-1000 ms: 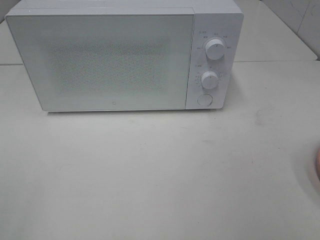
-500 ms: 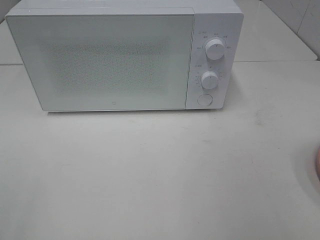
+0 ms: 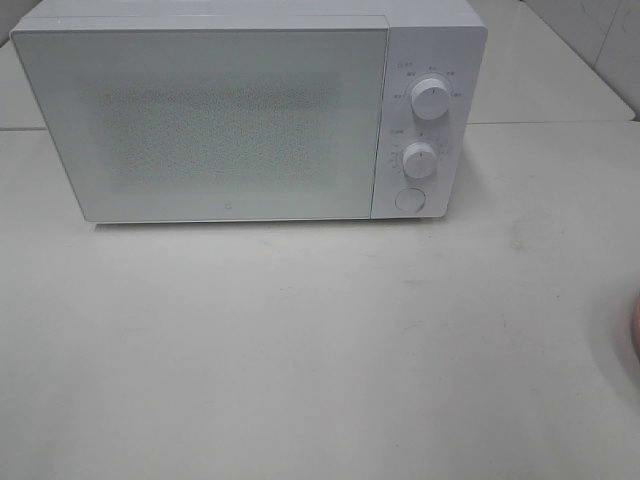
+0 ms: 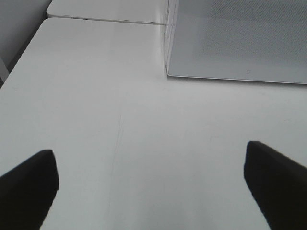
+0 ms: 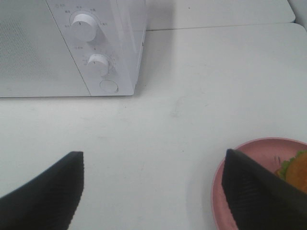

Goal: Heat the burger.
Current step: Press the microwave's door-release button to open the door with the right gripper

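The white table (image 3: pixel 300 350) leaves a broad open stretch in front of the microwave (image 3: pixel 230 120), which stands at the back with its door shut. Far right, cut by the exterior view's edge, a pink plate (image 5: pixel 268 146) carries the burger (image 5: pixel 298 171), well apart from the microwave. The left gripper (image 4: pixel 148 163) and right gripper (image 5: pixel 153 165) hang spread wide, holding nothing.

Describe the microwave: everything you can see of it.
The microwave is a white box, glossy like plastic, standing upright on the white table toward the back. Its door, with a dotted mesh window, is shut. The panel right of the door carries two round knobs, upper and lower, and a round button below. Nothing else touches it.
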Available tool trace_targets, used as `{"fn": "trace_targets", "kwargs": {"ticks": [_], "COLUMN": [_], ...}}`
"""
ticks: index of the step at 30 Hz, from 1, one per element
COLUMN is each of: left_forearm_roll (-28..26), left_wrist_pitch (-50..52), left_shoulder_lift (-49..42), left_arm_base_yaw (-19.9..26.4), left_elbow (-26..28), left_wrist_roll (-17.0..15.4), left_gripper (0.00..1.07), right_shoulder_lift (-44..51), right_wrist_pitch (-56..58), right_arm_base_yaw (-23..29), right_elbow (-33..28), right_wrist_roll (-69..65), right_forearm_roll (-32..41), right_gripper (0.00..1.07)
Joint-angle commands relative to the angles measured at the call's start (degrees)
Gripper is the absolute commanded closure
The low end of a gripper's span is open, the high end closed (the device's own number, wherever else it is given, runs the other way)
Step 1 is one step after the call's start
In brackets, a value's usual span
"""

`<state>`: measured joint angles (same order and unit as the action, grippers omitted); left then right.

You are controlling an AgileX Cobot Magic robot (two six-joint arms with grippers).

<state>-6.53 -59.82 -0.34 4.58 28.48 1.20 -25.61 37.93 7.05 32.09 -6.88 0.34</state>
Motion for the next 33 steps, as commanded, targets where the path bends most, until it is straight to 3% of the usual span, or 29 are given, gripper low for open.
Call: {"fn": "trace_targets", "kwargs": {"ticks": [1, 20, 33], "left_forearm_roll": [-0.1, -0.1, -0.1], "left_wrist_pitch": [0.6, 0.6, 0.6], "left_shoulder_lift": [-1.3, -1.3, -1.3], "left_arm_base_yaw": [-0.2, -0.2, -0.2], "left_elbow": [-0.1, -0.1, -0.1], "left_wrist_roll": [0.1, 0.1, 0.1], "left_gripper": [0.06, 0.06, 0.06], "right_shoulder_lift": [-4.2, -23.9, -37.0], "right_wrist_pitch": [-6.3, -24.9, -47.2], "right_arm_base_yaw": [-0.2, -0.2, -0.2], "right_elbow": [-0.1, -0.1, -0.1], "right_wrist_roll": [0.5, 0.6, 0.3], "right_forearm_roll": [-0.3, -0.3, -0.3], "right_gripper": [0.31, 0.31, 0.31]}}
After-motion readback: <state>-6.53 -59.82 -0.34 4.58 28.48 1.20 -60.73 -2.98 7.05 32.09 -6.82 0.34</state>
